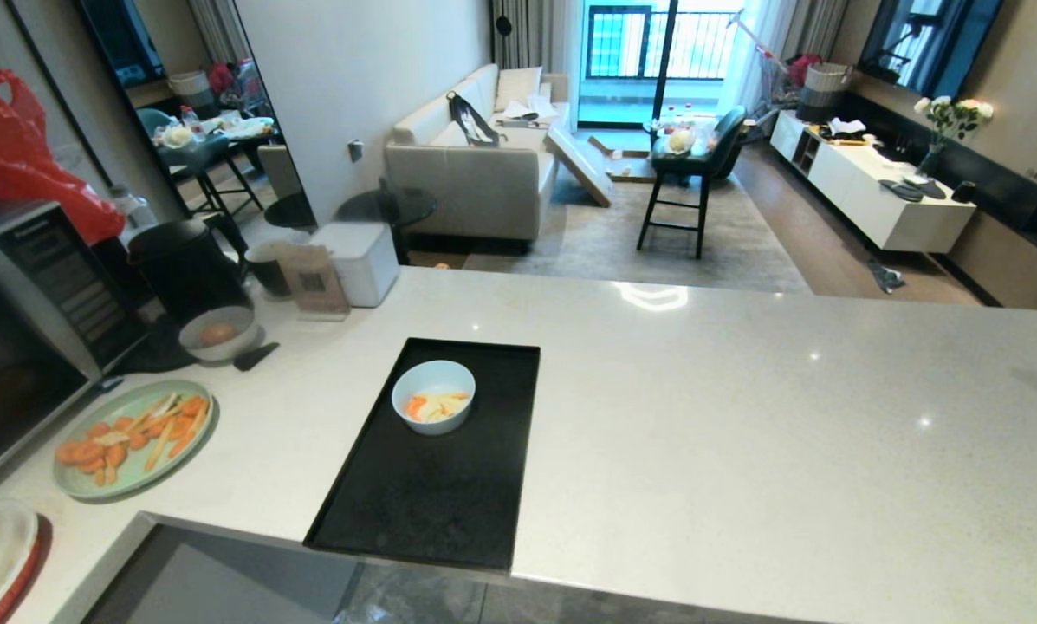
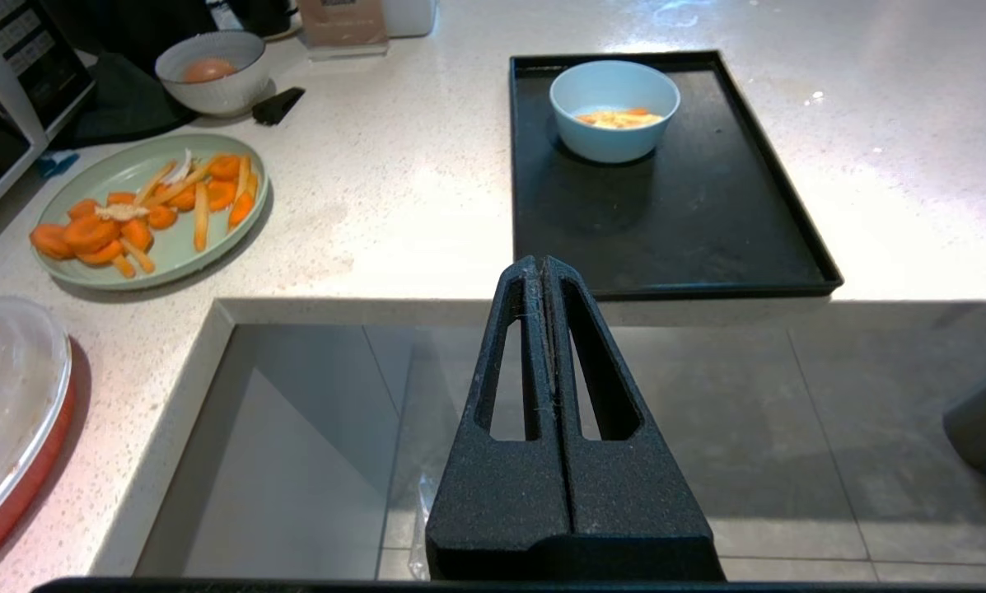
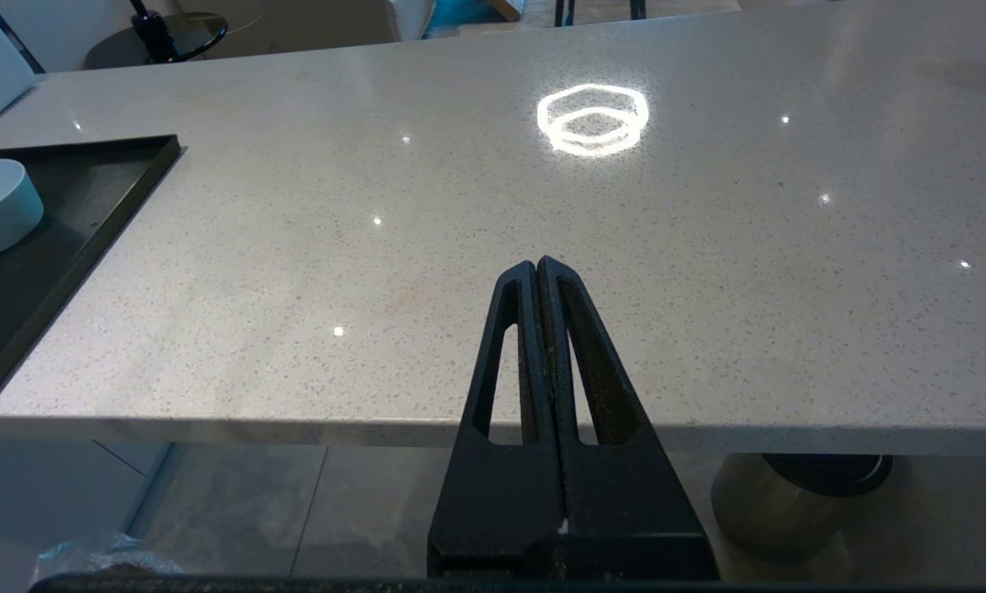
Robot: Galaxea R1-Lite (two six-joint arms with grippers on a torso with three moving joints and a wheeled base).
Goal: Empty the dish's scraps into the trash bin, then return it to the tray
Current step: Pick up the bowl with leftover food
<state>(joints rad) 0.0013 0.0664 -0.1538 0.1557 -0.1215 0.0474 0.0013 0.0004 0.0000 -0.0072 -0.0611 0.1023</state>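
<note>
The dish (image 1: 433, 396), a small pale blue-white bowl, stands on the far half of the black tray (image 1: 431, 503) on the counter. Orange and pale yellow scraps (image 1: 436, 406) lie inside it. In the left wrist view the dish (image 2: 614, 109) and tray (image 2: 674, 222) lie ahead of my left gripper (image 2: 540, 262), which is shut and empty just off the counter's front edge. My right gripper (image 3: 537, 263) is shut and empty too, over the counter edge to the right of the tray (image 3: 64, 214). Neither gripper shows in the head view. The trash bin is on the floor below the counter's front edge.
A green plate of carrot sticks (image 1: 132, 438) and a greyish bowl with an orange ball (image 1: 217, 334) sit left of the tray, beside a microwave (image 1: 16, 329) and a black kettle (image 1: 184, 264). A dark bagless cylinder bin (image 3: 789, 502) stands on the floor under the counter.
</note>
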